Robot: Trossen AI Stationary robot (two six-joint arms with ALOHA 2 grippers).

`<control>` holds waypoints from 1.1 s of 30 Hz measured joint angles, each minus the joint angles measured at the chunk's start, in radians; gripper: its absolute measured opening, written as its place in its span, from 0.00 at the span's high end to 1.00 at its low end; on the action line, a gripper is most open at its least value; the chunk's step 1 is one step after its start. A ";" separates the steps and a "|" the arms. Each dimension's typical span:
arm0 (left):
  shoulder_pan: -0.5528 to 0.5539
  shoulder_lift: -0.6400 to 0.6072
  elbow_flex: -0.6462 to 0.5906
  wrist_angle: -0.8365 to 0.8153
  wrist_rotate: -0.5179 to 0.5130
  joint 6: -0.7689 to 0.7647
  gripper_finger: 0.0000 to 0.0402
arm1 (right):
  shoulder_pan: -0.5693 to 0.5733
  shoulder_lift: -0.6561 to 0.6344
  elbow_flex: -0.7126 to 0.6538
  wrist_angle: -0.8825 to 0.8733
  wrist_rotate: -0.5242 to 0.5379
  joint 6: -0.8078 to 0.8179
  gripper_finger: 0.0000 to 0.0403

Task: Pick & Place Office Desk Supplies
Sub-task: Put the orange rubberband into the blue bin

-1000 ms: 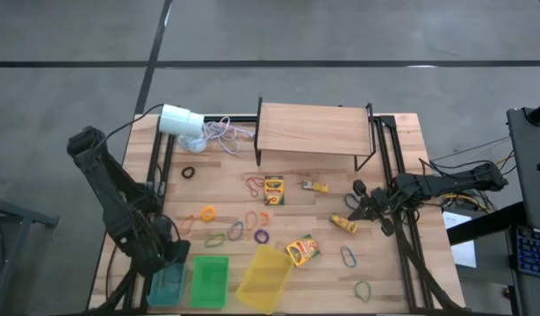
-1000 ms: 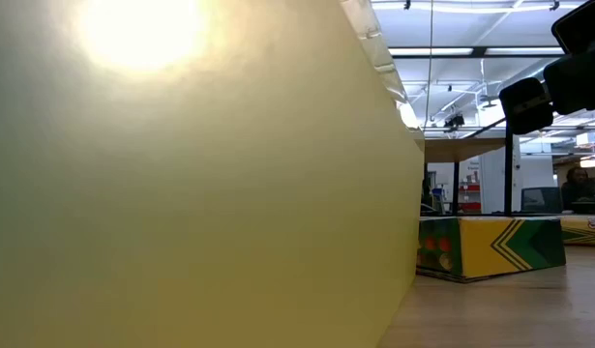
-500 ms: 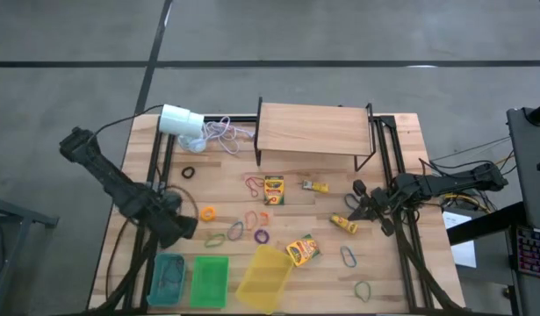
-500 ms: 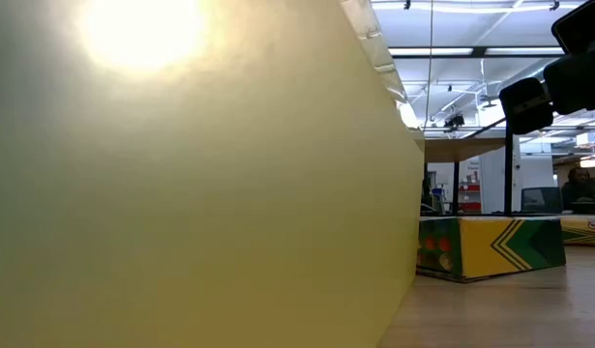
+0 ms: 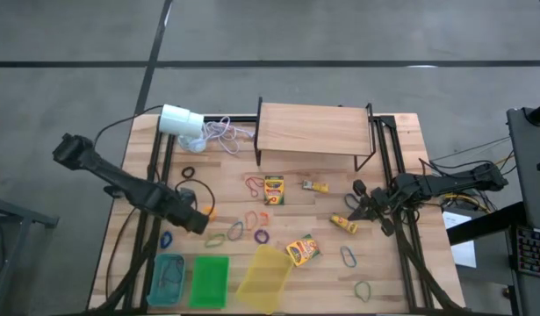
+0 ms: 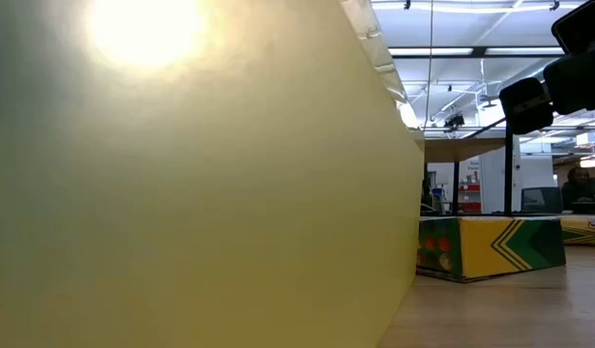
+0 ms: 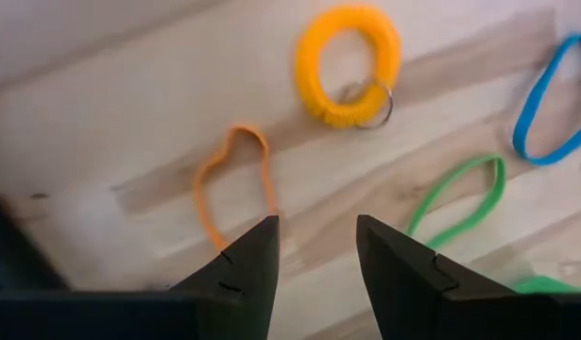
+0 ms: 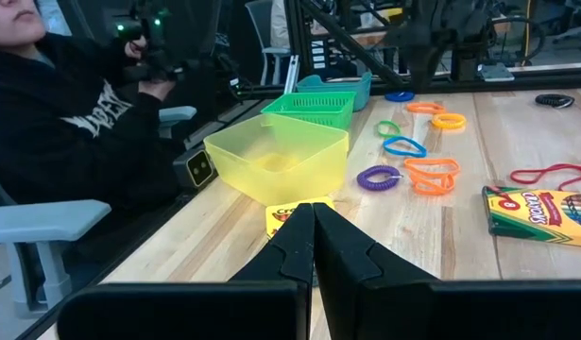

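while open, left hand (image 7: 314,247) overhangs orange band (image 7: 235,181).

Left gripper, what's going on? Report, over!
Left gripper open, empty, over thin orange band. Right gripper shut, parked by table edge. Nothing blocking.

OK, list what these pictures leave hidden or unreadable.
- Low view: the yellow bin fills most of the frame, hiding nearly the whole table.
- High view: what lies in the teal basket is too small to tell.
- Left wrist view: the blue band is cut off by the edge.
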 joint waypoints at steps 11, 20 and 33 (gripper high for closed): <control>0.000 0.000 -0.157 0.192 0.082 -0.053 0.63 | 0.000 0.000 0.000 0.000 0.000 0.000 0.98; 0.000 0.001 -0.167 0.203 0.077 -0.053 0.63 | 0.000 0.000 0.000 0.000 0.000 0.000 0.98; 0.000 -0.001 -0.209 0.236 0.079 -0.035 0.74 | 0.000 0.000 0.000 0.000 0.000 0.000 0.98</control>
